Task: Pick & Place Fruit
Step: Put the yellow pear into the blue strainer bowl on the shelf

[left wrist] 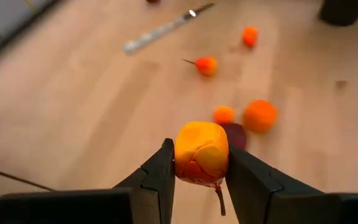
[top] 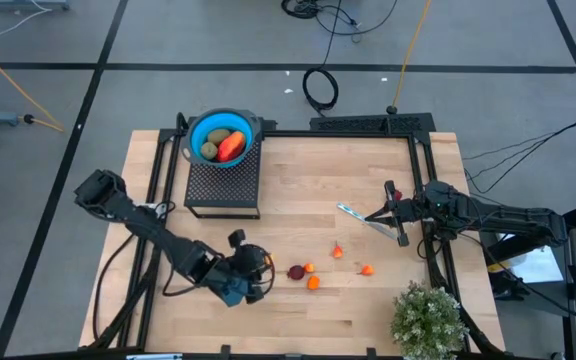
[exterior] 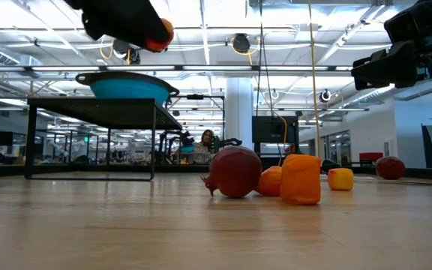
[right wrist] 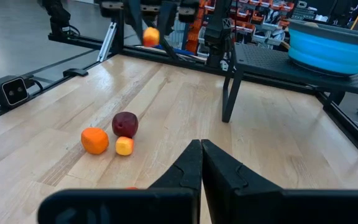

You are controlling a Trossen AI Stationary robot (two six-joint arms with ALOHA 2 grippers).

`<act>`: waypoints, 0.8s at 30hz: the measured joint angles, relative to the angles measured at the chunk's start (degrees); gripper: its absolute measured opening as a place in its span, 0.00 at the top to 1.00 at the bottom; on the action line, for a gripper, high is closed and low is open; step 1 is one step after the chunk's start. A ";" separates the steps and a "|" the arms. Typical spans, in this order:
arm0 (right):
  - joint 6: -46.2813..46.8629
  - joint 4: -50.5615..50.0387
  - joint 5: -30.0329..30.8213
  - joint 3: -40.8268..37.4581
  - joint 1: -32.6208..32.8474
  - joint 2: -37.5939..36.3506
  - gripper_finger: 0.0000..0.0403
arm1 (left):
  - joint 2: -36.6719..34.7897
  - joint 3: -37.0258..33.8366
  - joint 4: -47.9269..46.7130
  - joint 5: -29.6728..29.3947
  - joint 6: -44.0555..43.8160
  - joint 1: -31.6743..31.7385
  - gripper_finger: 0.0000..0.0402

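Left pincer: I am grasping a yellow-orange fruit piece between both fingers, lifted clear of the table near its front edge, left of centre.
Bowl: It is sitting on a black raised stand at the back left, already holding a brownish-green oval and a longer red-orange piece.
Loose fruit: A dark red piece and two orange pieces are lying just right of my left pincer; two more small orange ones are lying farther right, well apart from the stand.
Utensil: A thin silvery one is lying right of centre, beside my right pincer.
Right pincer: It is waiting well above the table over the right side, fingers pressed together on nothing.
Risk: I judge the grip shallow, on the fruit's sides only; a quick swing could let it slip and roll into the loose pieces below.
Risk, stand: Carrying too low could knock the stand's edge or the bowl rim.
Open room: Bare wood is lying between my left pincer and the stand, so I judge the route open.
Edges: The black frame is running close along the stand's left side.
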 joint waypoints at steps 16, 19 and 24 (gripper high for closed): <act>-0.02 0.00 0.02 0.00 0.01 0.00 1.00 | -0.11 9.38 -9.74 -20.89 28.76 5.67 0.70; 0.00 0.00 0.02 0.00 0.02 0.00 1.00 | -0.51 11.82 -14.51 -21.04 28.60 8.42 0.70; -0.02 0.00 0.02 0.00 0.00 0.02 1.00 | -3.69 13.90 -21.95 -20.32 26.29 13.74 0.70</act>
